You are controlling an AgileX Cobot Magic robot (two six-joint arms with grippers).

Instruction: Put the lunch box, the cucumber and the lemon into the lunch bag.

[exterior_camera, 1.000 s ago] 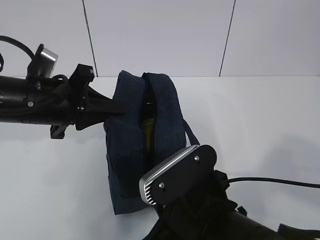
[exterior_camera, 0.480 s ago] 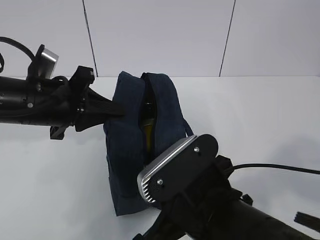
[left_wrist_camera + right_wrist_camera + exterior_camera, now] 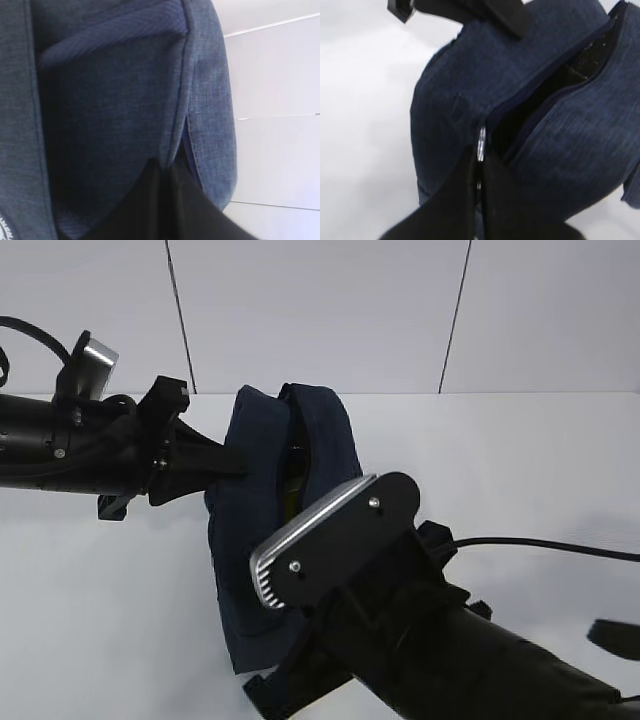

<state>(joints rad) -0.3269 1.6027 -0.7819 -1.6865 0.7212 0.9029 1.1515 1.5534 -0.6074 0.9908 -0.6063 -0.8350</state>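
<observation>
while the left gripper [image 3: 232,462] stays pressed against the left wall of the large dark navy fabric lunch bag [image 3: 255,530], the right arm has swung forward and to the left over the last second, so that in the exterior view its grey-edged wrist camera housing [image 3: 335,542] now covers more of the bag's near end than it did a moment ago. the bag itself has barely shifted; it stands on the white table [image 3: 520,470] with its mouth gaping along the top.

in the right wrist view the right gripper [image 3: 479,172] has its two dark fingers drawn close together with the small silver ring pull [image 3: 481,143] of the black zipper sitting right at their tips. the fingers look pinched on the ring, or on the tab just below it. in the left wrist view the left gripper's fingers meet at a seam of the bag [image 3: 186,125], apparently nipping the fabric to steady it, though the tips are too dark to be sure.

a sliver of yellow shows down in the opening in the exterior view, which could be the lemon [image 3: 291,483]; the lunch box and the cucumber are not visible anywhere on the table, so they are probably inside already, hidden by the bag's walls.

my reading is that packing is finished and the right arm's advance is the start of a zip-closing pull, with the left arm bracing. the risk is the ring slipping out of the pinch, or the soft bag dragging along.
</observation>
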